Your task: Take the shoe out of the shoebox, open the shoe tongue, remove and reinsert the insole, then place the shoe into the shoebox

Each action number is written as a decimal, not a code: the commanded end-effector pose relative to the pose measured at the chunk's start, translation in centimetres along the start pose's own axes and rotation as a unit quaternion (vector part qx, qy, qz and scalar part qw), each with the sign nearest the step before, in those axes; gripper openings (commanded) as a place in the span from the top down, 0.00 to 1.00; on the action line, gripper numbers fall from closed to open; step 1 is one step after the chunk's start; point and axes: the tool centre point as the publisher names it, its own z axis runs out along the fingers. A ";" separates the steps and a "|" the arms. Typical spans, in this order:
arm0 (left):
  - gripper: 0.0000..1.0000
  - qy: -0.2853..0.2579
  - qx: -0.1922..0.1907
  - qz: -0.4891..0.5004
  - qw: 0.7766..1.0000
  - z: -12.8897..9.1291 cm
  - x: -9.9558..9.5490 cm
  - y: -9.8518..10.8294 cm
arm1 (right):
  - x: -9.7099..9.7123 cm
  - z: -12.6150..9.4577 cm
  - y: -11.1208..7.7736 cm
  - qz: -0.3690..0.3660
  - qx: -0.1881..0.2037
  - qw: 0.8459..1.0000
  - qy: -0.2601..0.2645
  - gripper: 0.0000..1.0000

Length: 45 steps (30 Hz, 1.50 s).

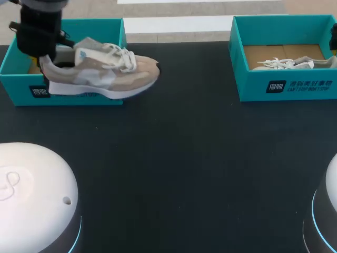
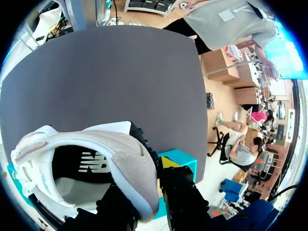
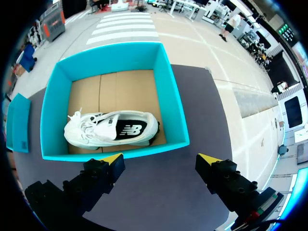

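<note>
Head view: the left end effector (image 1: 46, 57) is clamped on the heel of a beige shoe (image 1: 105, 74), which hangs or rests (it is not clear which) across the front wall of the left shoebox (image 1: 16, 87), sole down. Its long axis runs nearly level, straight out from the fingers, with the toe at the far end pointing over the bench (image 1: 184, 158) toward the right shoebox (image 1: 284, 87). The left wrist view shows the padded heel collar pinched between the two fingers and the shoe's mouth open just ahead of them. With only soft collar in that grip and the whole length reaching out beyond it, the toe could droop or the shoe could twist free. The sole could also snag the box wall beneath it and drag the box along. The right end effector (image 3: 159, 166) is spread wide and holds nothing, and a white shoe (image 3: 113, 130) lies in the box just ahead of it.
</note>
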 end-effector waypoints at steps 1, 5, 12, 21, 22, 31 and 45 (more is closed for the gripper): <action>1.00 0.015 -0.035 -0.007 0.999 -0.8 -1.8 -2.0 | 0.0 0.0 0.0 0.001 -0.001 1.000 0.000 0.00; 1.00 0.011 -0.033 -0.009 0.999 -1.4 -3.9 -3.4 | 0.0 0.0 0.0 0.001 -0.001 1.000 0.000 0.00; 1.00 -0.019 -0.035 0.008 0.999 -2.8 -8.0 -6.0 | 0.0 0.0 0.0 0.001 -0.001 1.000 0.000 0.00; 1.00 -0.032 -0.035 0.013 0.999 -4.6 -12.6 -8.9 | 0.0 0.0 0.0 0.001 -0.001 1.000 0.000 0.00; 1.00 -0.033 -0.035 0.013 0.999 -4.7 -13.1 -9.1 | 0.0 0.0 0.0 0.001 -0.001 1.000 0.000 0.00; 1.00 -0.046 -0.026 -0.003 0.999 -5.0 -15.7 -10.0 | 0.0 0.0 0.0 0.001 -0.001 1.000 0.000 0.00; 1.00 -0.039 -0.002 -0.016 0.999 -3.8 -15.9 -9.6 | 0.0 0.0 0.0 0.001 -0.001 1.000 0.000 0.00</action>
